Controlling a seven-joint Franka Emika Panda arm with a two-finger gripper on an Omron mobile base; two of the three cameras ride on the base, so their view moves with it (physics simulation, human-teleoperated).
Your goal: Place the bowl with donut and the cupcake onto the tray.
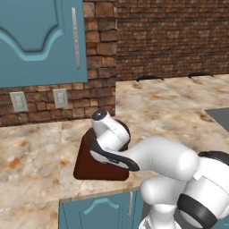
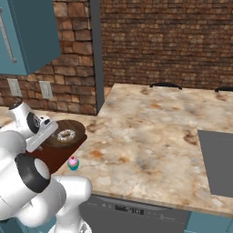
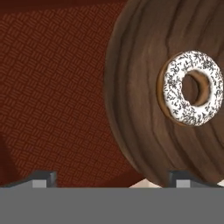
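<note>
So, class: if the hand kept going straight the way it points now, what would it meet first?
Probably the tray, right beside the bowl; one open fingertip lines up with the bowl's rim, so depth is uncertain.

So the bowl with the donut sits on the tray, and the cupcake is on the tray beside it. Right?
Not quite. The bowl with the donut does sit on the tray, but the cupcake stands on the counter just off the tray's edge, as the right base view shows.
</note>
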